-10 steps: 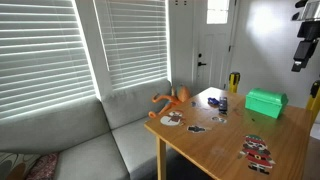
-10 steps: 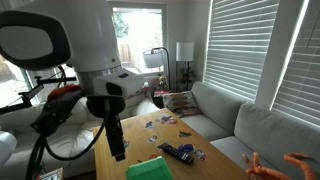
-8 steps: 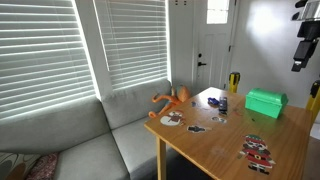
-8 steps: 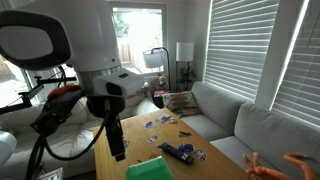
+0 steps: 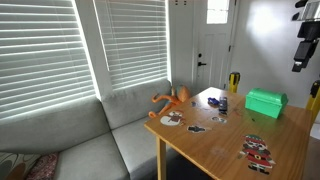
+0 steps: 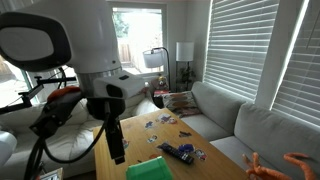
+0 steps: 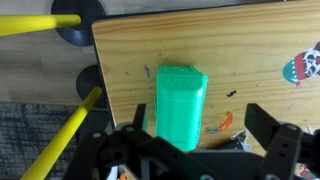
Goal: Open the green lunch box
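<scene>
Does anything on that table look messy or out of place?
Nothing looks spilled or broken. The green lunch box lies shut and intact. Some small colourful pieces lie scattered over the wooden table, and an orange toy sprawls by its corner, legs splayed.

The green lunch box [image 7: 181, 105] is plain bright green all over. The worktop [image 7: 250, 50] is light brown with wood grain. The claw [image 6: 117, 152] is black. The sofa [image 5: 80, 140] is grey, the slatted blinds [image 5: 45, 50] white, and the toy [image 5: 172, 99] at the worktop's edge orange.
</scene>
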